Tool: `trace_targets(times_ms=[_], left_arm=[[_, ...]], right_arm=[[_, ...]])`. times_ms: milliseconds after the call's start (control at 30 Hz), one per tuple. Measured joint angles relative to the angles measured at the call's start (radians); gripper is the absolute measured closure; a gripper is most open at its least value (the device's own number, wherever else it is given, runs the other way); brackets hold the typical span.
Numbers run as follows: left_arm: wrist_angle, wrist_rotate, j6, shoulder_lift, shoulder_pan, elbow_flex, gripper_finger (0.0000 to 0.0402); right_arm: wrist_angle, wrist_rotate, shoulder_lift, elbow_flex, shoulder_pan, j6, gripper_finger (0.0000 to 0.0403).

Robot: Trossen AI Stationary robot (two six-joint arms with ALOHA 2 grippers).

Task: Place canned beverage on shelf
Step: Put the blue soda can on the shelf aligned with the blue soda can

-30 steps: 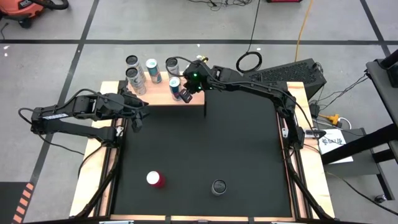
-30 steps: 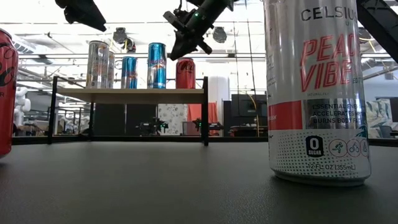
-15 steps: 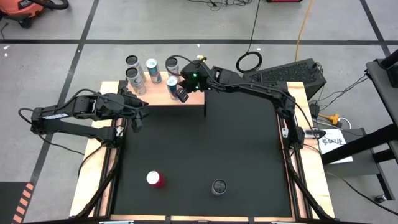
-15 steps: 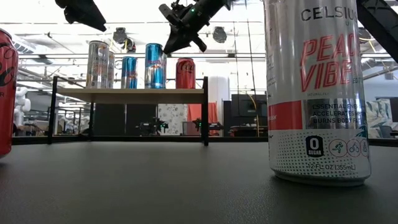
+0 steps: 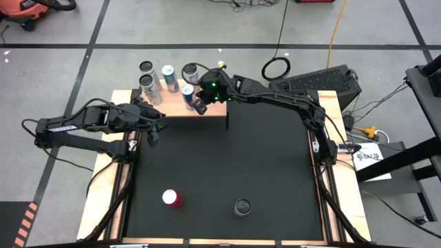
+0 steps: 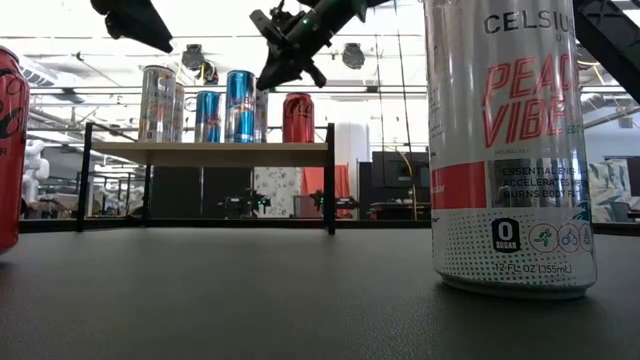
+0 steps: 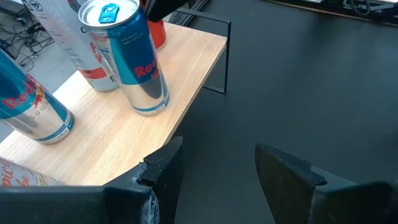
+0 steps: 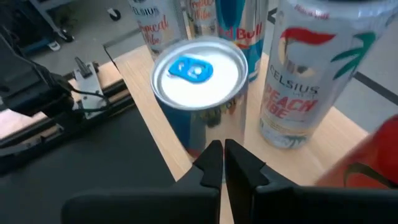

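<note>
1. The shelf (image 6: 208, 152) is a pale wooden board on thin black legs, standing at the far edge of the black table (image 5: 227, 165), toward its left corner.
2. The blue and silver can (image 6: 239, 106) with a blue pull-tab stands upright near the shelf's front edge; the right wrist view shows its silver lid (image 8: 199, 70) from above.
3. Behind it on the board stand a white peach-labelled can (image 8: 309, 74), another blue can (image 6: 207, 116), a silver can (image 6: 157, 103) and a red can (image 6: 297, 118) toward the right end.
4. In the high view the right arm hides part of the shelf, and the cans crowd together so their exact rows are hard to make out.
5. The right gripper (image 8: 222, 163) hangs just in front of and above the blue and silver can, fingers pressed together, holding nothing; whether the tips touch the can cannot be told.
6. The left gripper (image 5: 153, 129) sits above the table's left edge, just in front of the shelf's left end, its fingers (image 7: 163, 169) spread wide open with a gap between them and nothing held.
7. Near the table's front edge stand 2 more cans: a red can (image 5: 171, 198) toward the left and a white peach can (image 6: 508, 150) toward the middle.
8. In the low view the red one is cut off by the picture's side, and the white one's top is cut off.
</note>
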Motion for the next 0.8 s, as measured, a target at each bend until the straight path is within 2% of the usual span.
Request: trace_targets(times_ms=[333,533,800], left_arm=[[0.035,-0.001,0.005,0.042,0.000,0.000,0.0201],[0.084,-0.003,0.005,0.048,0.000,0.000,0.0201],[0.083,-0.004,0.000,0.054,0.000,0.000,0.0201]], right_arm=[[0.056,-0.002,0.011,0.000,-0.007,-0.002,0.0403],[0.127,-0.076,0.039,0.000,-0.007,0.018,0.0403],[0.135,-0.079,0.048,0.000,-0.012,0.020,0.0403]])
